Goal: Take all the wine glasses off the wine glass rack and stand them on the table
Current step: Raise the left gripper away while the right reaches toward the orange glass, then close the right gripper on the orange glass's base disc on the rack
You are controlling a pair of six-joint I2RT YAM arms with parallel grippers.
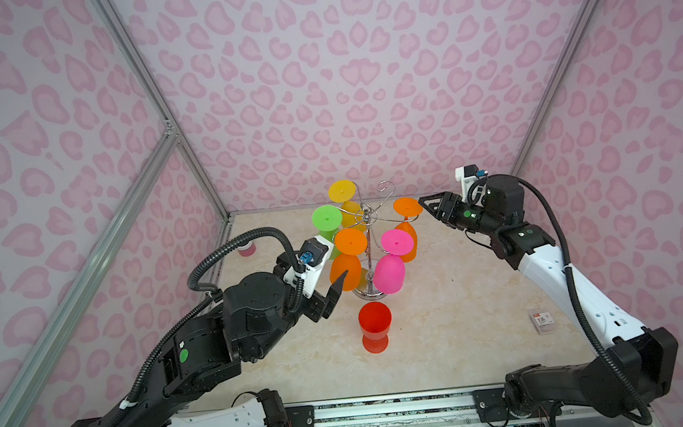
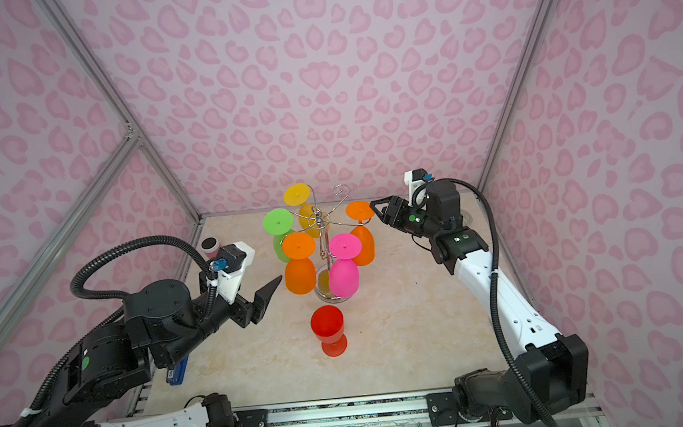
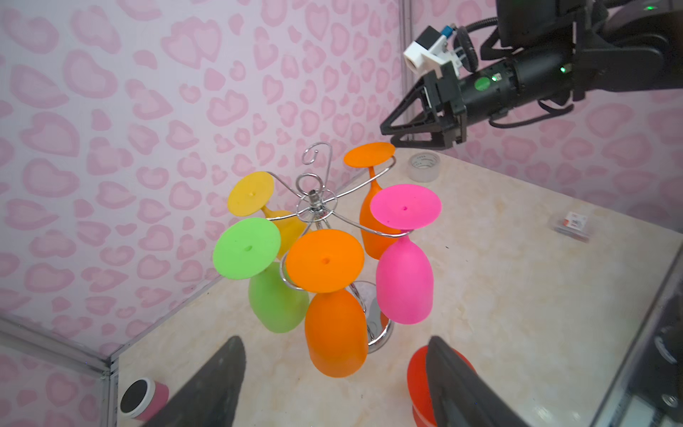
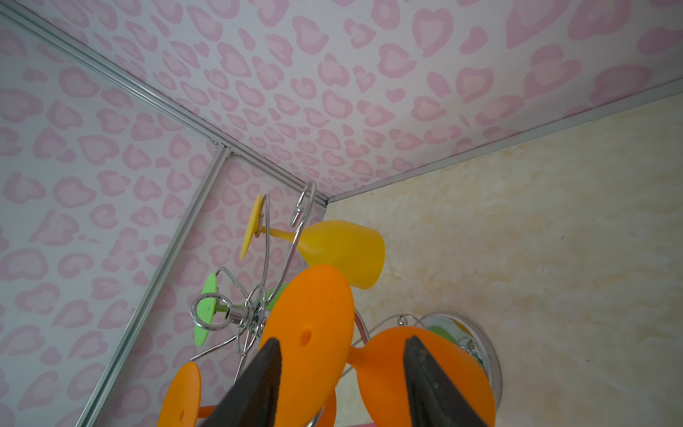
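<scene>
While five glasses are hanging bowl-down from its arms, the wine glass rack [image 1: 367, 221] is standing upright on the table [image 1: 444, 319], mid-width and toward the back wall.

Hanging, left side: yellow wine glass [image 1: 342, 191] and green wine glass [image 1: 326, 218].

Hanging, near side: front orange wine glass [image 1: 350, 242] and pink wine glass [image 1: 390, 273].

Hanging, right side: rear orange wine glass [image 1: 407, 207].

Off the rack: red wine glass [image 1: 375, 320], standing upright on its foot, mouth up. It is sitting just in front of the rack's round base and apart from it.

Left gripper [image 3: 333, 340]: jaws are spreading wide and gripping nothing. It is hovering at the rack's near-left. In the left wrist view the front orange wine glass is hanging beyond the gap between the two fingers. The red wine glass [image 3: 415, 380] is peeking out from behind one finger. In both top views the upper fingertip is pointing at the front orange bowl from close by; whether it is touching cannot be told.

Right gripper [image 4: 343, 338]: jaws are standing apart, clamping nothing. It is reaching in from the rack's right, level with the rear orange wine glass's foot, tips just beside the rim. In the right wrist view that foot disc and stem are lying between the fingers; contact cannot be told.

Also lying about: tape roll [image 3: 424, 166], pink cup [image 3: 142, 397], small box [image 1: 541, 322].
</scene>
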